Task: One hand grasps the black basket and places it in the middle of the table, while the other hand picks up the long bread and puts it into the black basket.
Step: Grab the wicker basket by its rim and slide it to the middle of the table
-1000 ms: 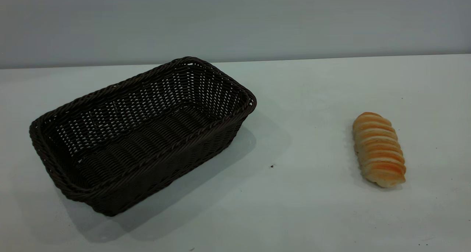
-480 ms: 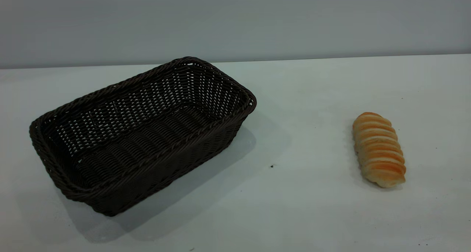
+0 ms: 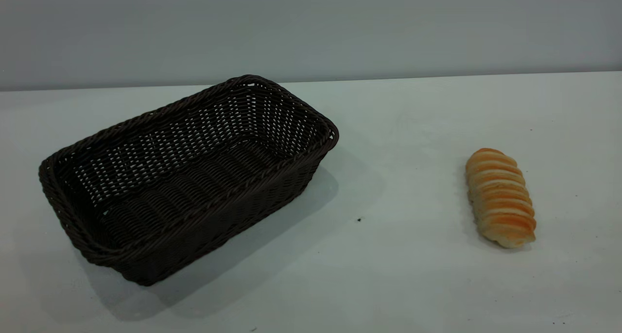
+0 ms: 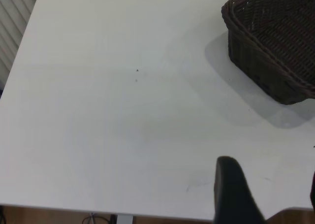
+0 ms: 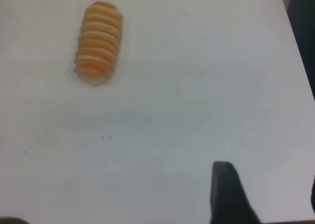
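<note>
The black basket [image 3: 187,177] sits on the left side of the table [image 3: 398,255], turned at a slant. It looks light and stiff, I think, with bumpy woven sides. The thick braided rim looks like the best place to grab it. The long bread [image 3: 500,198] lies well apart on the right side. It looks soft and light, so a gentle pinch across its middle should work. The left gripper [image 4: 268,194] hangs near the table edge, away from the basket, with its fingers wide apart. The right gripper [image 5: 266,194] hangs away from the bread, fingers also wide and holding nothing. The table is white and flat. A plain grey wall [image 3: 311,26] stands behind.
</note>
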Motion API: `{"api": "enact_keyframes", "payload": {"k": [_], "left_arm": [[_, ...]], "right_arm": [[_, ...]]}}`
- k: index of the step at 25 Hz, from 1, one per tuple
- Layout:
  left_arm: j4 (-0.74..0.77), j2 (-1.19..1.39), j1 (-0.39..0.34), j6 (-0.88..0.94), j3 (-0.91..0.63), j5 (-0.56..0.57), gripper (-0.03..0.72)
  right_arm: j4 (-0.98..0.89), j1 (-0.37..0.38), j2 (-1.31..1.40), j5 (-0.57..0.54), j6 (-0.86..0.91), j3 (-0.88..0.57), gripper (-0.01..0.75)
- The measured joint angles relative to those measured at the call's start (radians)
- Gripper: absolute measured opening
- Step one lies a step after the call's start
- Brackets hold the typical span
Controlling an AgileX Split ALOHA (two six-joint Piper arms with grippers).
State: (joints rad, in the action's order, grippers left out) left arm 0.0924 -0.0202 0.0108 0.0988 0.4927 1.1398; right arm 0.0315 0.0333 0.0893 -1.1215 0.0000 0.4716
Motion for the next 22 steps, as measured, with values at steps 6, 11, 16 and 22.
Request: {"api": "enact_keyframes", "payload": {"k": [6, 11, 16, 22], "left_arm": [[0.0, 0.0, 0.0, -0.001, 0.0, 0.0, 0.449], [0.0, 0.0, 0.0, -0.006, 0.005, -0.018, 0.449], [-0.03, 0.0, 0.0, 0.004, 0.041, -0.094, 0.449], [-0.049, 0.209, 0.0, 0.031, 0.098, -0.09, 0.449]], "right_arm": [[0.0, 0.0, 0.0, -0.001, 0.0, 0.0, 0.383], [0.0, 0.0, 0.0, 0.008, 0.0, 0.006, 0.38], [-0.031, 0.001, 0.007, 0.15, 0.0, 0.027, 0.361], [-0.128, 0.001, 0.205, 0.281, -0.092, 0.029, 0.382]]}}
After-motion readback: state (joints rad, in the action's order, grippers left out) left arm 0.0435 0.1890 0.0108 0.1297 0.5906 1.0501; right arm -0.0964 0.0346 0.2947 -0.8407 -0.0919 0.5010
